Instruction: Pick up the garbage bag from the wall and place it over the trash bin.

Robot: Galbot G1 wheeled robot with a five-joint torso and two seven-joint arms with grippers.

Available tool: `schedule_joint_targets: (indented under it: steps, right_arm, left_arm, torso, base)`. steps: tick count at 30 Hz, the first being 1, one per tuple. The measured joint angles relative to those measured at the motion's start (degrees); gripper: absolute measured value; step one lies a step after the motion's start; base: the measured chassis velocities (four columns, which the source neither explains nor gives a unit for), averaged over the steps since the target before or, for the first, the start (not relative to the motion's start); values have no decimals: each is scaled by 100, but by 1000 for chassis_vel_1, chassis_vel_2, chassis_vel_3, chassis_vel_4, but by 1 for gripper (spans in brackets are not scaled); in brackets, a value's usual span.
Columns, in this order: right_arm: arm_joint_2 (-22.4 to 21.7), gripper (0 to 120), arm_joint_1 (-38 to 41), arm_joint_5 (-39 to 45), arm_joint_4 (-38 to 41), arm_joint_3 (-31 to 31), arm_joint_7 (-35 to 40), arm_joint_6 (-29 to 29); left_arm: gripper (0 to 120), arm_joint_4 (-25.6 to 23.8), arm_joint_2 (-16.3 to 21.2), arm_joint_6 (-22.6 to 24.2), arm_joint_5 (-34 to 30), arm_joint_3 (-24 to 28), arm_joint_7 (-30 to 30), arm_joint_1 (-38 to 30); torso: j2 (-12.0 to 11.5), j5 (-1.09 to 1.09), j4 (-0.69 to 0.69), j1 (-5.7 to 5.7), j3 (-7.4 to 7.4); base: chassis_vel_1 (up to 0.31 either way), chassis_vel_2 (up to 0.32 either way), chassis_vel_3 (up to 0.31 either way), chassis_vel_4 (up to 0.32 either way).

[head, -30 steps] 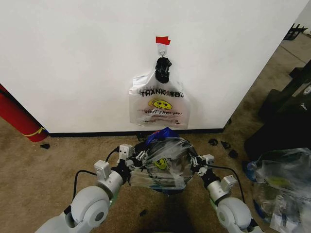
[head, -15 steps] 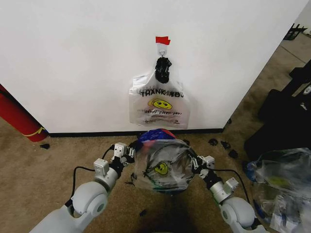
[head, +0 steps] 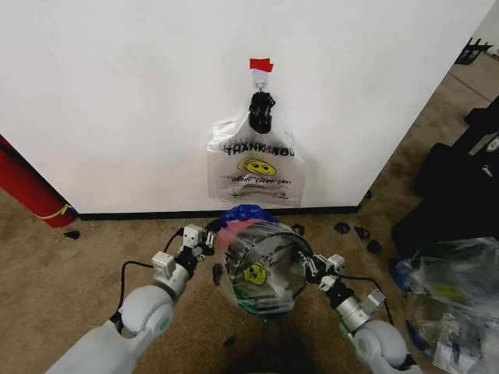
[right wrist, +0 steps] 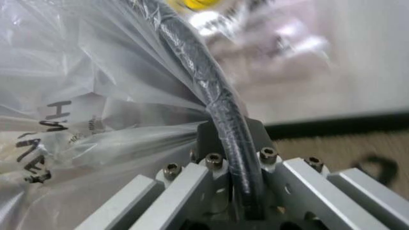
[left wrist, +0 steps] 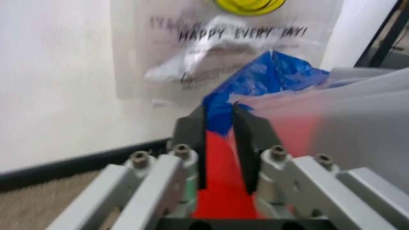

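A clear garbage bag (head: 260, 269) with a yellow smiley drapes over the round black trash bin (head: 269, 241) on the carpet near the white wall (head: 117, 93). The left tool (head: 209, 236) is slightly open beside the bin; the right tool (head: 309, 266) clamps the bag against the bin's rim.

The white plastic smiley-face bag (head: 255, 170) hanging on the far wall reads "THANK YOU", just under its black knot, and below "HAPPY EVERY DAY!".
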Motion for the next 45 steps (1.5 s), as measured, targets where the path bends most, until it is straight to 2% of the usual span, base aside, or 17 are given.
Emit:
schedule_joint_targets:
  steps: [1,2,4,8,9,12,15,16,18,22,27,33,36,40,45]
  right_arm:
    - [25,0,3,100,17,-83,272,-87]
    - [25,0,3,100,17,-83,272,-87]
    - [81,0,33,352,125,-268,969,-288]
    - [215,0,167,951,398,-496,2054,-580]
    - [215,0,167,951,398,-496,2054,-580]
    - [301,0,252,1406,568,-570,2525,-626]
    - [355,0,293,1605,640,-596,2683,-618]
    - [368,0,305,1641,655,-599,2708,-606]
    - [390,0,316,1685,677,-605,2732,-558]
    - [367,0,238,1715,771,-590,2731,-516]
    - [316,0,137,1793,902,-530,2734,-511]
    - [258,0,4,1841,1109,-521,2779,-514]
    - [232,0,-34,1849,1197,-522,2804,-527]
    - [208,0,-64,1858,1272,-520,2842,-549]
    - [212,0,-65,1856,1295,-521,2894,-586]
  left_arm:
    - [27,-68,8,145,-24,-46,-39,41]
    - [27,-68,8,145,-24,-46,-39,41]
    - [35,-236,28,505,-21,-142,-269,141]
    - [52,-733,-52,1464,-58,-261,-1222,352]
    - [52,-733,-52,1464,-58,-261,-1222,352]
    - [65,-982,-55,1990,82,-196,-1437,761]
    - [70,-1092,-29,2115,119,-79,-1376,1066]
    - [77,-1137,-29,2140,88,-44,-1358,1147]
    - [85,-1279,-61,2188,-133,16,-1329,1292]
    - [98,-1693,-218,2445,-1060,41,-1285,1320]
    - [100,-1797,-301,2606,-1299,91,-1263,1238]
    - [99,-1432,-408,2452,-1081,204,-1299,1042]
    - [92,-1316,-437,2422,-1054,220,-1325,985]
    - [73,-1292,-420,2393,-1052,224,-1335,1010]
    - [57,-1289,-398,2293,-1043,216,-1293,1026]
  torso:
    - [0,0,-1,0,0]
    - [0,0,-1,0,0]
    - [0,1,-1,0,0]
    - [0,0,-1,0,0]
    - [0,0,-1,0,0]
    - [0,0,0,0,0]
    - [0,-1,1,0,0]
    - [0,0,2,0,0]
    - [0,0,2,0,-1]
    - [0,1,-1,-1,-1]
    - [0,0,0,-1,-1]
    - [0,-1,-1,-1,0]
    - [0,0,-1,-1,0]
    - [0,0,0,-1,0]
    - [0,1,0,0,0]
  base:
    - [0,0,0,0]
    - [0,0,0,0]
    - [0,0,0,0]
    - [0,0,0,0]
    - [0,0,0,0]
    - [0,0,0,0]
    - [0,0,0,0]
    - [0,0,0,0]
    - [0,0,0,0]
    - [0,0,0,0]
    - [0,0,0,0]
    - [0,0,0,0]
    - [0,0,0,0]
    - [0,0,0,0]
    - [0,0,0,0]
